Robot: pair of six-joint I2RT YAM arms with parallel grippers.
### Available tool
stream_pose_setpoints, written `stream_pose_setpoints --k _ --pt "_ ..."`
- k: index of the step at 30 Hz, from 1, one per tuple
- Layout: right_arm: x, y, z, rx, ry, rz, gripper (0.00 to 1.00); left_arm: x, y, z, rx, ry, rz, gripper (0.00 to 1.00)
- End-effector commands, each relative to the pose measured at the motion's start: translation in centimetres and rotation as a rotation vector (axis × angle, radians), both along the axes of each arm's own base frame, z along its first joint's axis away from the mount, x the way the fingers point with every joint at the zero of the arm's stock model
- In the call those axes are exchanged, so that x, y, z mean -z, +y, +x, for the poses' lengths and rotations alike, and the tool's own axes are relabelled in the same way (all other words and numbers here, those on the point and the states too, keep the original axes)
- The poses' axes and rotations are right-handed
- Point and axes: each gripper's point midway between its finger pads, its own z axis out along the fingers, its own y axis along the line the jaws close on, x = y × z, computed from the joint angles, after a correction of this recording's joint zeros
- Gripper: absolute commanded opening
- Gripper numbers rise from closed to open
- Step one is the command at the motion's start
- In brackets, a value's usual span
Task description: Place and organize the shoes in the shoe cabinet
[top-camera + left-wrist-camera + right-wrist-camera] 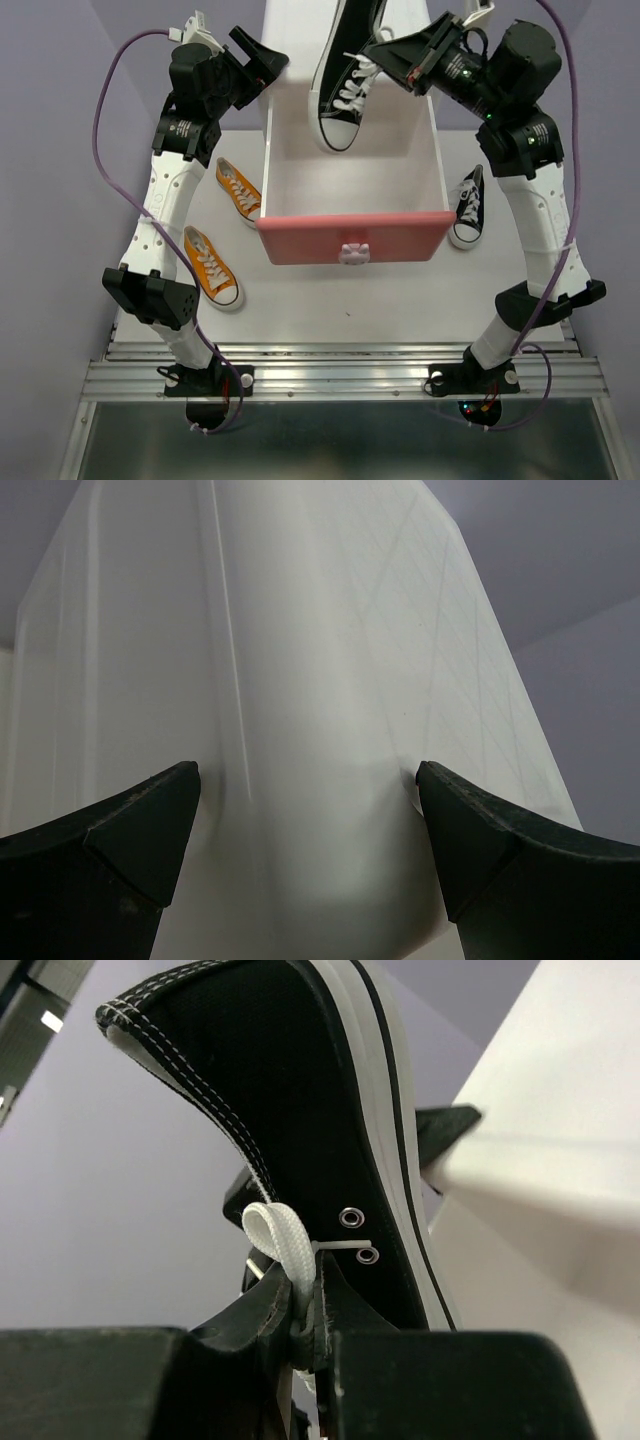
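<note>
**While One Black Sneaker Hangs by Its Lace: Hazards Logged**

Because the right gripper (305,1332) is pinched fully closed on nothing but a white lace loop (275,1235), I rate this hold as weak.

Item 1, black sneaker (345,75): hangs toe-down over the rear of the open pink drawer (300,240), with its toe cap just inside the walls. Risk: the lace slides through the fingers or pulls through its eyelets. The shoe would then swing, drop askew, or land crosswise and crowd out its mate.

Item 2, shoe cabinet (300,20): the heel sits close to its front edge, so I judge a snag on lowering possible.

Item 3, left gripper (262,55): spread wide at the cabinet's side, grasping nothing. I cannot tell whether it touches. If it does not, a knock may shift the cabinet.

Item 4, awaiting on the table (350,310): second black sneaker (467,207) right of the drawer; far orange sneaker (238,190) and near orange sneaker (211,265) to its left.
</note>
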Motion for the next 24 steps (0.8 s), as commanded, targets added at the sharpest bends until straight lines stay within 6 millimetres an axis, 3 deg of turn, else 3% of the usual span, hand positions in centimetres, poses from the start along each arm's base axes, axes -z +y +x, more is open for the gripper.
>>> stream_pose_setpoints --k 1,8,18,24 --pt "-1.8 0.6 -4.6 -0.011 -0.067 -0.011 0.01 14.8 0.6 -0.4 0.007 0.438 0.184 0.99" --pt "2.7 4.6 -6.7 -0.019 0.031 -0.145 0.01 15.2 0.8 -0.7 -0.007 0.444 0.173 0.99" --pt "7.7 6.4 -7.2 -0.023 0.099 -0.261 0.01 15.9 1.0 -1.2 -0.019 0.457 0.174 0.99" --pt "9.5 6.7 -6.8 -0.008 0.140 -0.282 0.01 16.2 1.0 -1.2 -0.027 0.462 0.163 0.99"
